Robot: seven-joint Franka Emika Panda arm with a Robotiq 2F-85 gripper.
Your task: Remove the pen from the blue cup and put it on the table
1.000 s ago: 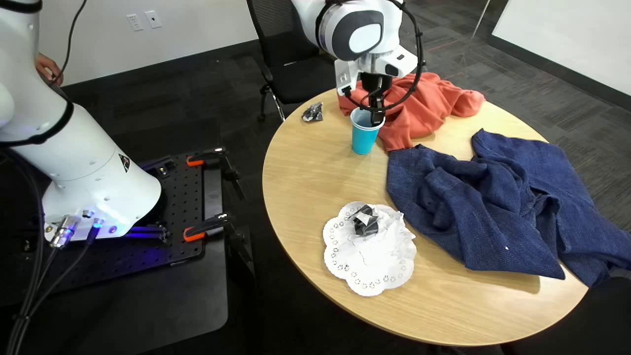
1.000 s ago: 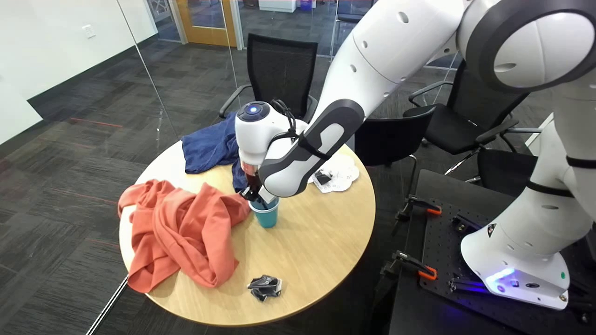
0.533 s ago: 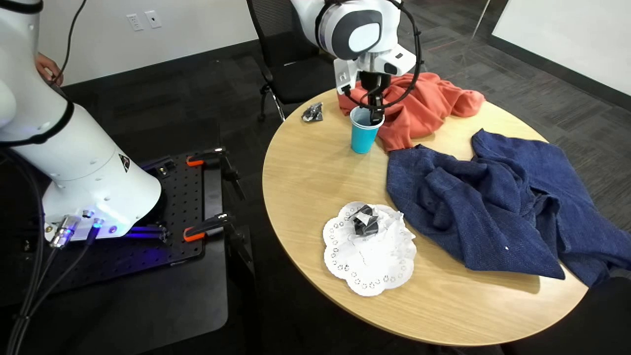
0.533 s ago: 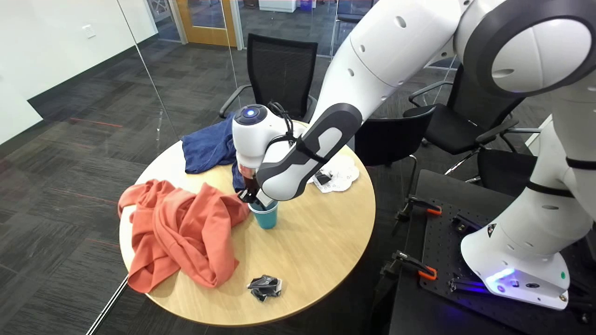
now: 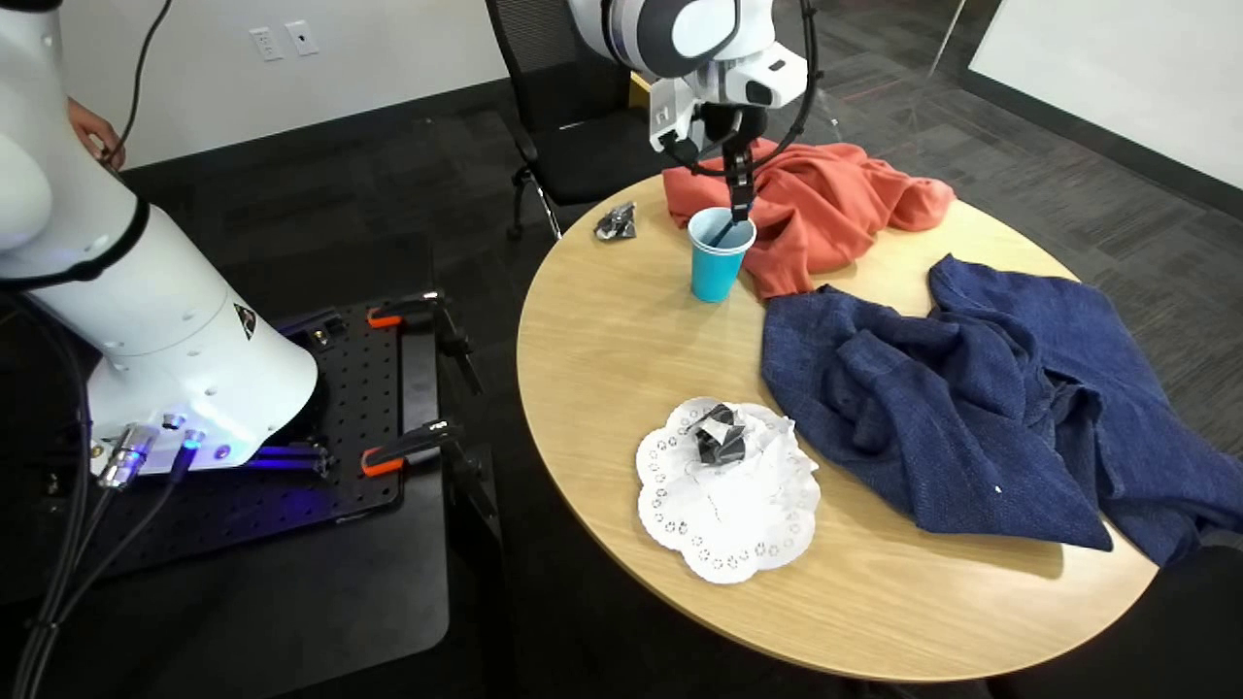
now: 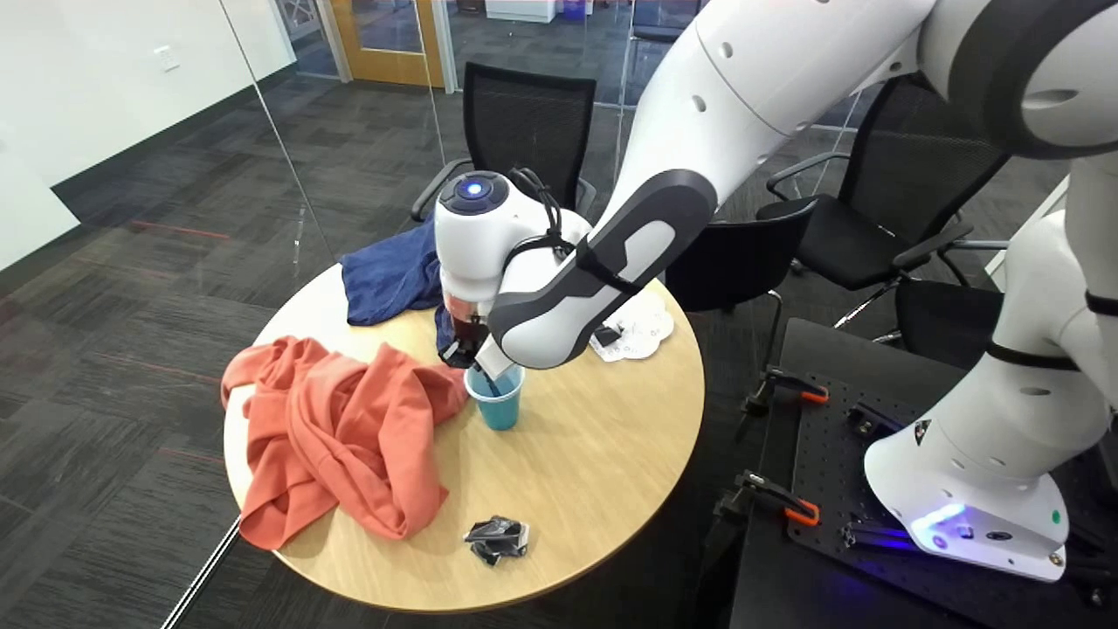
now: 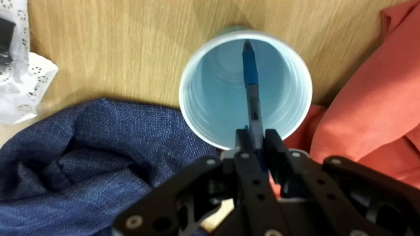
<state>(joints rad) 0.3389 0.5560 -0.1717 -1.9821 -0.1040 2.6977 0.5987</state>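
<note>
A: Arm?
B: Glossy white, rounded, dark grey trim, black straps.
A: Wrist?
B: White; dark round cap, blue light, 11 o'clock in an exterior view. Thick black cable, 1 o'clock in an exterior view.
A: Base?
B: White, 9 o'clock in an exterior view; small dark sticker, silver connector at its 8 o'clock edge.
A: Pincer?
B: Black, pale round screws, 5 o'clock in the wrist view.

Orange cloth lies rumpled beside blue fabric
</note>
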